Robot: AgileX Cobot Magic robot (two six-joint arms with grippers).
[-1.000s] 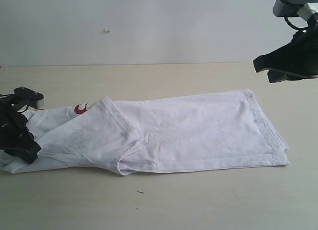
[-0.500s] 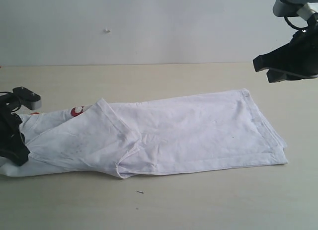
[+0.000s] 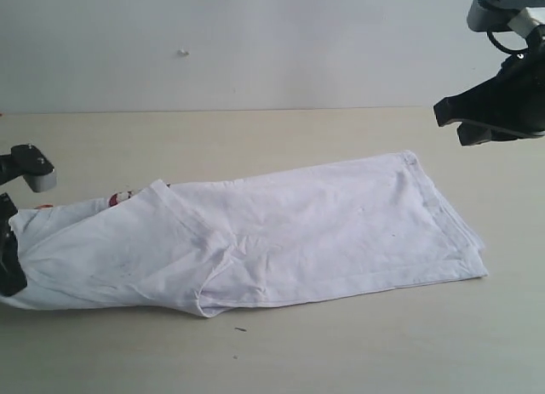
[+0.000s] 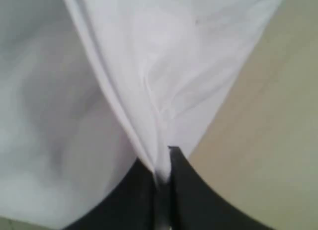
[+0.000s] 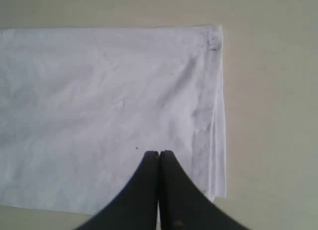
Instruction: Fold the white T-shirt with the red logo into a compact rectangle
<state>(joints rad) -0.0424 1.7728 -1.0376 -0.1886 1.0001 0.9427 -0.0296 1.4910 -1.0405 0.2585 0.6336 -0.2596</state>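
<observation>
Gripping the white T-shirt (image 3: 298,232), left pincer (image 4: 161,166) has dragged it leftward.

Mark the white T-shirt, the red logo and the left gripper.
white T-shirt (image 3: 298,232), exterior view, middle of the folded body.
red logo (image 3: 119,197), exterior view, the small red sliver showing past the fold.
left gripper (image 4: 161,166), left wrist view, between the fingertips pinching the cloth.
</observation>
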